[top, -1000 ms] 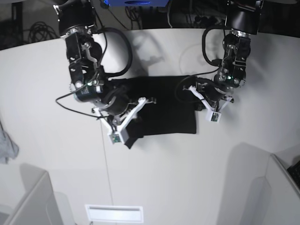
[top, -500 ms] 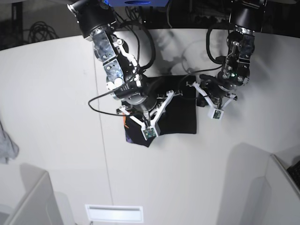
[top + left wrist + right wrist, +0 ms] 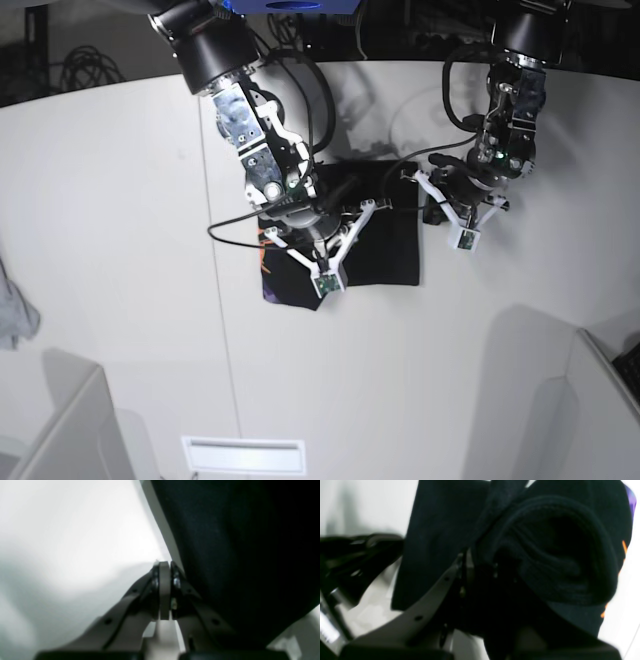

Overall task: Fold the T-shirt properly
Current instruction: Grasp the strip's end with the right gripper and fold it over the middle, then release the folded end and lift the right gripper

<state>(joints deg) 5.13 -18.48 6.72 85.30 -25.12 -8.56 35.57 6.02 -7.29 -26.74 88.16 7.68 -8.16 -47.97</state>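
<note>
The black T-shirt (image 3: 390, 250) lies in the middle of the white table, its left part lifted and doubled over, with orange-and-purple print (image 3: 270, 262) showing at the lower left. My right gripper (image 3: 330, 240) is shut on a bunched fold of the T-shirt (image 3: 440, 530), which wraps around its fingers (image 3: 467, 562) in the right wrist view. My left gripper (image 3: 440, 205) sits at the shirt's right edge. In the left wrist view its fingertips (image 3: 163, 566) are pressed together beside the black cloth (image 3: 237, 555), with no cloth visible between them.
A small grey cloth (image 3: 15, 315) hangs at the table's left edge. Grey bins stand at the lower left (image 3: 60, 430) and lower right (image 3: 595, 400). A white slot (image 3: 243, 455) sits at the front edge. Cables lie behind the table.
My right gripper has carried the shirt's left part down and rightward over the rest, turning the printed side out. My left gripper has shifted slightly at the right edge.
</note>
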